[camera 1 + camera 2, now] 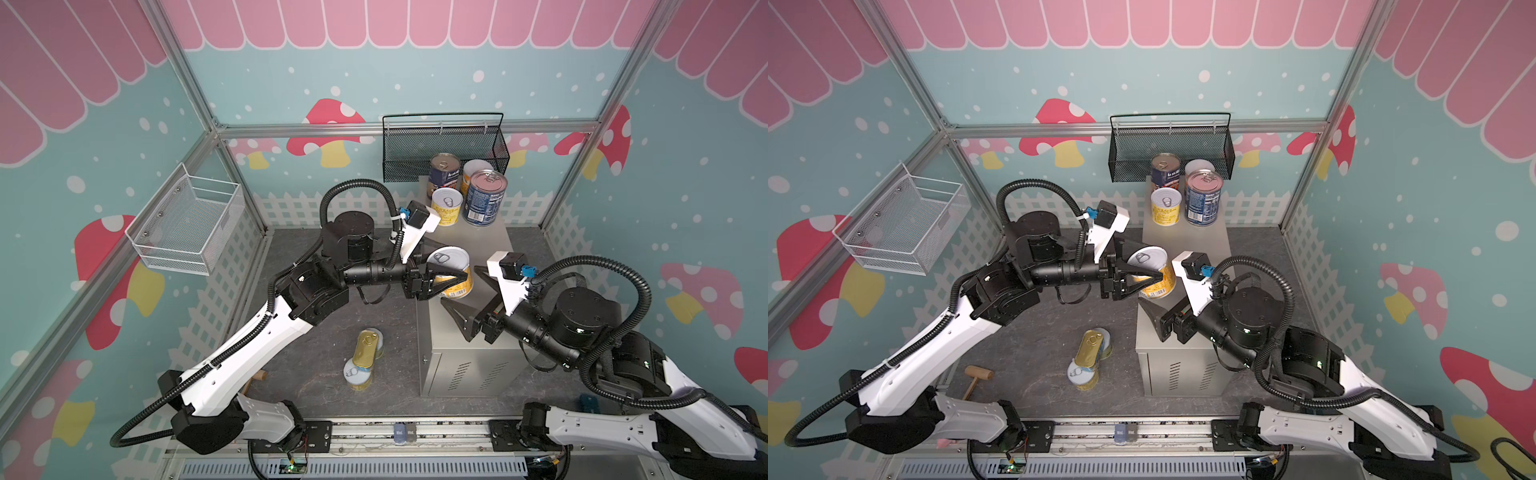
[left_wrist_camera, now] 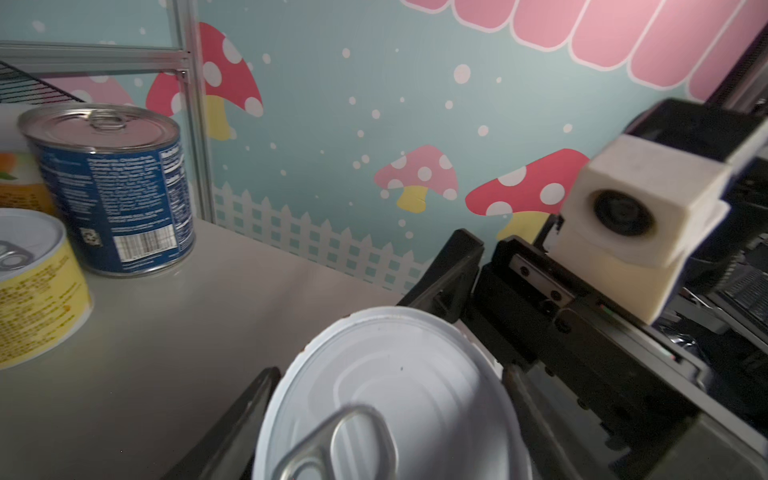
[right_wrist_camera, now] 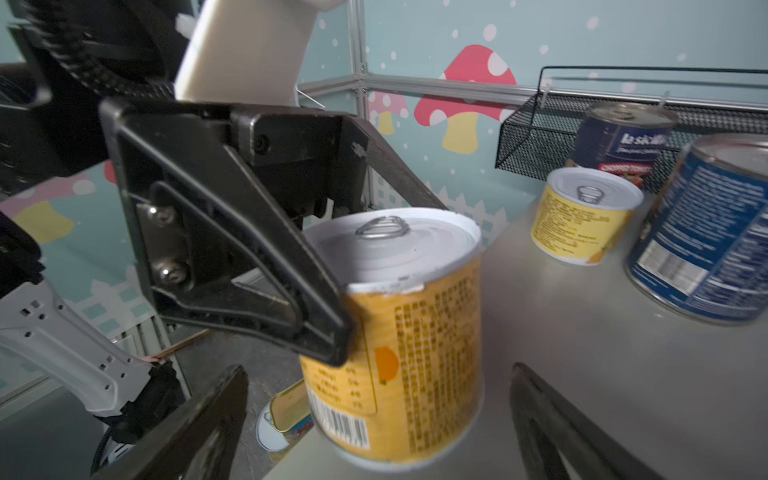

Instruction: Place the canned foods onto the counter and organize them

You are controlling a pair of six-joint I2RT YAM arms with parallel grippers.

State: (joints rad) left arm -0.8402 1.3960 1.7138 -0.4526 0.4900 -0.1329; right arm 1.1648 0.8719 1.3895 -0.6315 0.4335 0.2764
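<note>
Left claw (image 1: pixel 450 266) level, around yellow can (image 1: pixel 457 289)

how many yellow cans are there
5 yellow cans: two at the counter's back end, one half hidden by a blue can; one in the left gripper; two on the table under the gold tin.

Both top views give me the whole scene from overhead; my wrist views face each other, close, across one yellow can (image 2: pixel 386 395).

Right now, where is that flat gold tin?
In both top views the flat gold tin rests atop two short yellow cans on the dark floor, just left of the counter.
</note>
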